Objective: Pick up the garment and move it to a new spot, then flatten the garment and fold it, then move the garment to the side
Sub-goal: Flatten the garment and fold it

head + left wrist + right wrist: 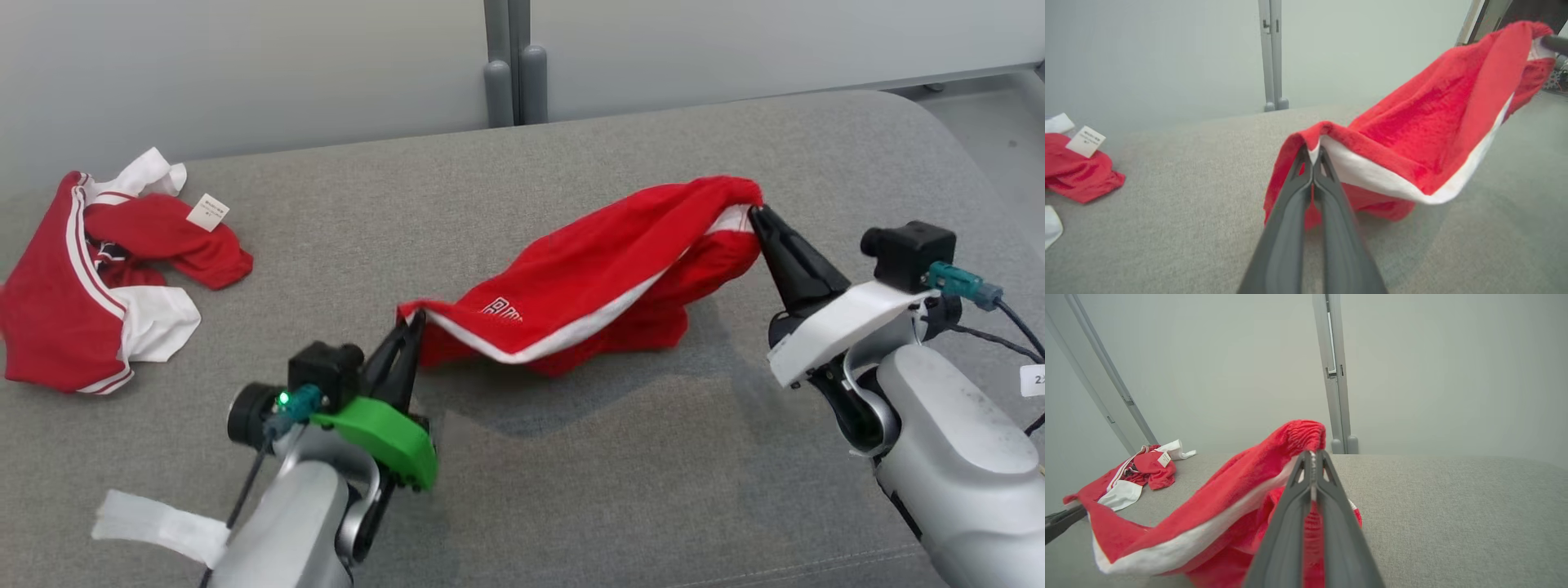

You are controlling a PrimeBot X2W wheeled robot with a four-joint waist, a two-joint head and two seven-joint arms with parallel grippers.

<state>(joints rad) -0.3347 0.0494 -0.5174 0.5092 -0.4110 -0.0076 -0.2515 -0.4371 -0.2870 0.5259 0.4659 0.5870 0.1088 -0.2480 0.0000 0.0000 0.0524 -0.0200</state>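
Note:
The garment (pixel 596 273) is a pair of red shorts with a white side stripe, stretched between both grippers above the grey cushion. My left gripper (pixel 415 318) is shut on its lower left corner; in the left wrist view the gripper (pixel 1313 152) pinches the white edge of the garment (pixel 1425 134). My right gripper (pixel 755 214) is shut on the upper right corner at the waistband; in the right wrist view the gripper (pixel 1313 455) holds the ribbed band of the garment (pixel 1229 510). The middle of the cloth sags and touches the cushion.
Another red and white garment (pixel 90 278) with a paper tag lies crumpled at the far left of the grey cushion (pixel 571 474). A pale wall with a grey post (pixel 510 73) runs behind. The cushion's edge curves away at the right.

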